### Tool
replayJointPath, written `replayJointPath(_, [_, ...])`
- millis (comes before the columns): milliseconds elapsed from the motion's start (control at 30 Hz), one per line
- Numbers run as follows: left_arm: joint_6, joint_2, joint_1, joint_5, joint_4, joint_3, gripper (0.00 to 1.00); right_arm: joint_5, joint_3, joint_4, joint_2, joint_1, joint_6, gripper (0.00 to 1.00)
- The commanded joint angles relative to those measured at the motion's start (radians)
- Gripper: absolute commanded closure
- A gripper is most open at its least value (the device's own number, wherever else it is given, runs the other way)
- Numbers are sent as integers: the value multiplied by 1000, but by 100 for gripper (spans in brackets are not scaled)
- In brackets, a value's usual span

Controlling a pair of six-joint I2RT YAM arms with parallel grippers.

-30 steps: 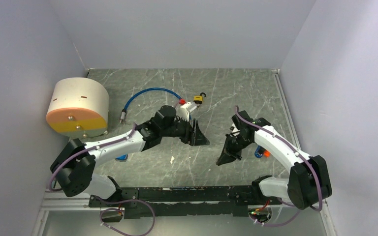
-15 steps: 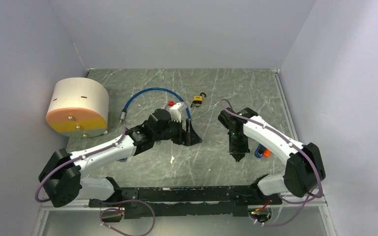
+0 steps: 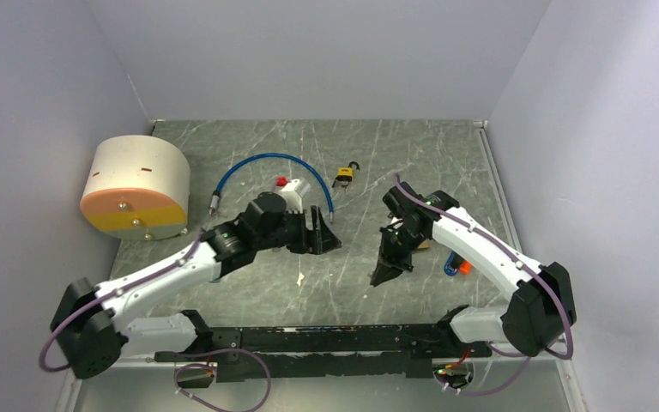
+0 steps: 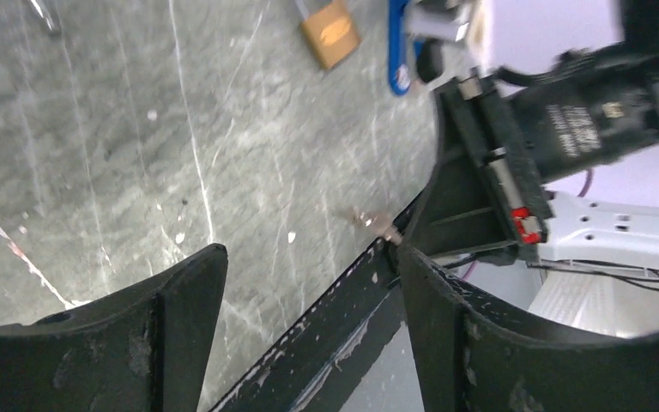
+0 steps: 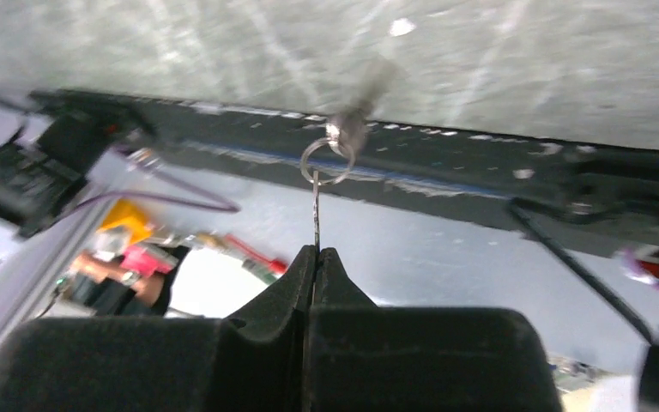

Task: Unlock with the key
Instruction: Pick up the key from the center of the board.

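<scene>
Two hazards stand out, both by my judgement. The right fingers (image 5: 330, 268) are clenched on the key (image 5: 316, 210), which shows edge-on as a thin blade, with its ring (image 5: 326, 159) just past the tips and something blurred beyond it. So little metal sits in the pinch that the key could twist or slide out when pressed into the lock. The padlock (image 3: 343, 176) lies loose on the bench (image 3: 343, 292) right of the middle, partly hidden under the right arm. Unheld, it would likely skid or turn under the key instead of taking it. The left fingers (image 4: 184, 296) are spread wide and hold nothing, well above bare bench, with the padlock ahead of them. As for writing, a white-printed label (image 4: 579, 142) on the right arm's housing is too small to read, and the padlock's brass face shows no legible mark.
</scene>
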Motion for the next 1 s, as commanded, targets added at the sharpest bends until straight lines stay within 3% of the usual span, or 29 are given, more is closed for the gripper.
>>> replayJointPath(0, [94,-127,-4,-50,104,-25,24,-265,-17,164,-64,-4,176,100])
replayJointPath(100, [365,-87,-7,138,81,39,32,-364,-61,239,-94,-4,263,100])
replayJointPath(200, [588,-56,-11,233,76,41,31,-400,-59,225,-122,-5,296,100])
replayJointPath(333, [819,-88,-11,435,237,-49,33,-449,-68,215,-176,-5,340,100])
replayJointPath(533, [915,-85,-49,582,341,-61,29,-504,-100,224,-256,-7,406,100])
replayJointPath(967, [1111,0,-202,505,405,-42,32,-543,3,83,-209,-94,280,100])
